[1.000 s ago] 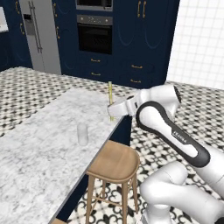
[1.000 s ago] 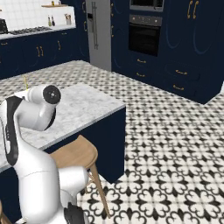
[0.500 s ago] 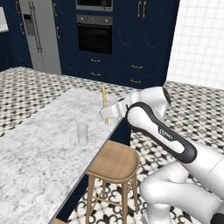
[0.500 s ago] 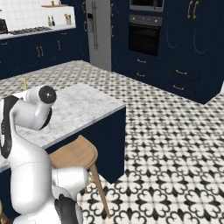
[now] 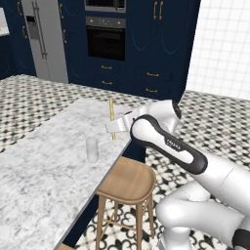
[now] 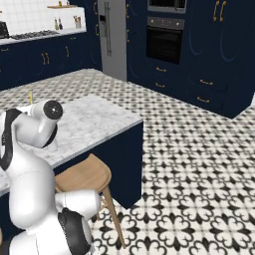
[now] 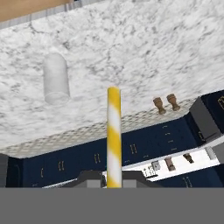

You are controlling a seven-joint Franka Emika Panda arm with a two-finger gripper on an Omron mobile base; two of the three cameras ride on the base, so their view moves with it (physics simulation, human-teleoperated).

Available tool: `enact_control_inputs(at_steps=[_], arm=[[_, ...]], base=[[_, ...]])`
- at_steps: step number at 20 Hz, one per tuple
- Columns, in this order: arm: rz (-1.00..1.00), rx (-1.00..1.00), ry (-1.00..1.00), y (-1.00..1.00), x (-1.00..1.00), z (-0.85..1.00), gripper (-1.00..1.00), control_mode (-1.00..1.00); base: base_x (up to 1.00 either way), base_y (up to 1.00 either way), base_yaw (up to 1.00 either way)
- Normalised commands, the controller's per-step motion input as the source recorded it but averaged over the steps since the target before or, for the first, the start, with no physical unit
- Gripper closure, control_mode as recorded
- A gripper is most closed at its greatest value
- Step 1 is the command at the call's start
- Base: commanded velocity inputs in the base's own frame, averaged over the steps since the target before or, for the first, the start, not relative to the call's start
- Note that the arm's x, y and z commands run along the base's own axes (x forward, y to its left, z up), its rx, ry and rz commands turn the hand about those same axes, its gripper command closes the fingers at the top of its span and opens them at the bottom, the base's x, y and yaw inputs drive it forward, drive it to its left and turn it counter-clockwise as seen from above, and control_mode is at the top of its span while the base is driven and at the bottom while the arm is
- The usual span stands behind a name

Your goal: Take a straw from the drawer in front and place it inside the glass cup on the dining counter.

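Note:
My gripper (image 5: 115, 129) is shut on the straw (image 5: 112, 118), a thin yellow-and-white striped stick held upright over the dining counter (image 5: 44, 166). The glass cup (image 5: 92, 149) stands upright on the marble, a little left of the straw and nearer the camera, apart from it. In the hand view the straw (image 7: 113, 131) runs up from between the fingertips (image 7: 89, 177), with the glass cup (image 7: 56, 78) to its upper left on the dining counter (image 7: 153, 48). The straw's tip (image 6: 31, 95) pokes up behind my arm in the right base view. The drawer is out of view.
A round wooden stool (image 5: 128, 178) stands against the counter's near edge, below my arm. Navy cabinets with a built-in oven (image 5: 105, 43) and a steel fridge (image 5: 43, 39) line the far wall. Patterned tile floor (image 6: 199, 164) lies open to the right.
My arm has carried the straw leftward over the counter, closer to the glass cup. The jaws have stayed shut on it; the cup has not moved.

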Motion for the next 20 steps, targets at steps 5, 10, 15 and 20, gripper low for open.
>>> enact_control_inputs(at_steps=[5, 10, 15, 20], arm=[[0.00, -0.01, 0.00, 0.09, 0.14, -0.23, 1.00, -1.00], [0.00, 0.00, 0.00, 0.03, 0.16, -0.22, 1.00, -1.00], [0.00, 0.00, 0.00, 0.00, 0.30, -0.31, 1.00, -1.00], [0.00, 0.00, -0.04, 0.00, 0.39, -0.23, 1.00, -1.00]], base=[[0.00, 0.00, 0.00], [0.00, 0.00, 0.00], [0.00, 0.00, 0.00], [0.00, 0.00, 0.00]])
